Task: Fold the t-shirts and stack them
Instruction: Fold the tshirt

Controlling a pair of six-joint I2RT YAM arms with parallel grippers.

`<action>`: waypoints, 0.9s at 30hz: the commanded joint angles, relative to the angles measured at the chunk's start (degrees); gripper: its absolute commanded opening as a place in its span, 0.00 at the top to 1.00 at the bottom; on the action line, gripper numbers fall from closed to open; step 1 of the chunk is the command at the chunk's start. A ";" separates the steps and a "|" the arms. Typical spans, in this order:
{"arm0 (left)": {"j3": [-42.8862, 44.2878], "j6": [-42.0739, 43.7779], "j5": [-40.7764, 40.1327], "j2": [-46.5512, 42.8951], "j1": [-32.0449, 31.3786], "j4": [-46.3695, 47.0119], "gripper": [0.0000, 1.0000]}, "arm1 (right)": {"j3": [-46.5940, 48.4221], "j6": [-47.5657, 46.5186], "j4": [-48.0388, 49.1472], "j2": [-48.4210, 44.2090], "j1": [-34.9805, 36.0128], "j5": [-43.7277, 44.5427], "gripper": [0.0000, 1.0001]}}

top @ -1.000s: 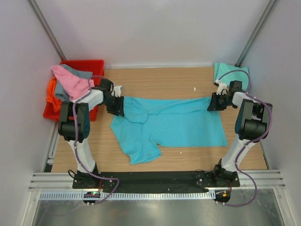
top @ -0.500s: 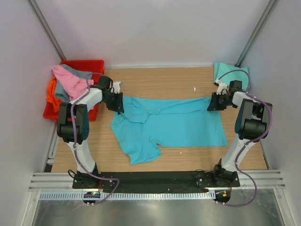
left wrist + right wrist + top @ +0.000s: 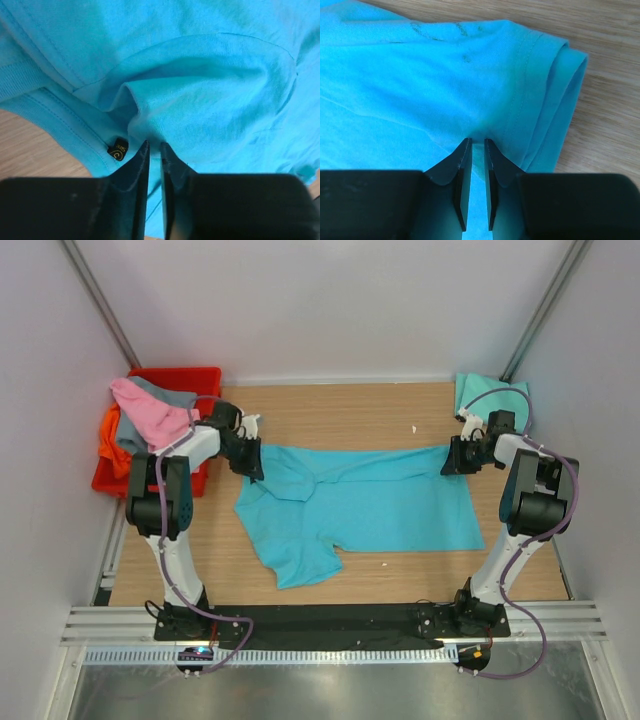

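Both pincers nipped on the turquoise t-shirt point(image 3: 370, 505), one at each far corner.
I saw it spread across the middle of the wooden table point(image 3: 330, 410), a sleeve toward the near edge. The red crate point(image 3: 185, 373) at far left held the pink t-shirt point(image 3: 150, 410), grey t-shirt point(image 3: 165, 392) and orange t-shirt point(image 3: 108, 435). The mint-teal t-shirt point(image 3: 478, 390) lay far right. The left gripper point(image 3: 154, 145), nearly closed, pinched a fold beside the neck label point(image 3: 118, 149). The right gripper point(image 3: 477, 141) likewise pinched cloth by the hem.
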 commanded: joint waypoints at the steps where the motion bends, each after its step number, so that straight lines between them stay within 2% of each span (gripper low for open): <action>1: 1.17 1.65 1.50 -1.26 -0.01 0.71 0.88 | -0.28 -1.75 -1.15 1.82 -0.29 3.57 0.78; 3: 0.82 1.74 1.50 -2.31 -0.01 0.27 0.93 | -0.37 -1.75 -1.07 1.74 -0.38 3.48 0.78; 4: 0.56 1.74 1.50 -2.93 -0.01 0.18 0.99 | -0.37 -1.75 -1.06 1.82 -0.38 3.48 0.77; 11: 0.47 1.74 0.10 -6.89 -0.09 -1.58 0.99 | -0.28 -1.84 -1.15 2.09 -0.38 3.13 0.78; 12: 0.73 1.74 -1.82 -6.80 -0.01 -1.84 0.94 | -0.28 -1.84 -1.07 2.18 -0.38 3.13 0.78; 13: 0.91 1.74 -2.80 -6.36 -0.01 -1.93 0.74 | -0.28 -1.76 -1.15 2.18 -0.38 3.04 0.78; 14: 1.08 1.74 -3.67 -6.01 -0.09 -1.93 0.67 | -0.28 -1.84 -1.07 2.18 -0.29 3.04 0.78; 16: 1.26 1.74 -4.65 -4.79 -0.01 -1.93 0.59 | -0.28 -1.84 -1.15 2.09 -0.38 3.13 0.78; 27: 3.37 1.74 -3.68 0.84 -0.09 -2.01 0.60 | -0.19 -2.02 -1.68 1.83 -0.38 3.21 0.77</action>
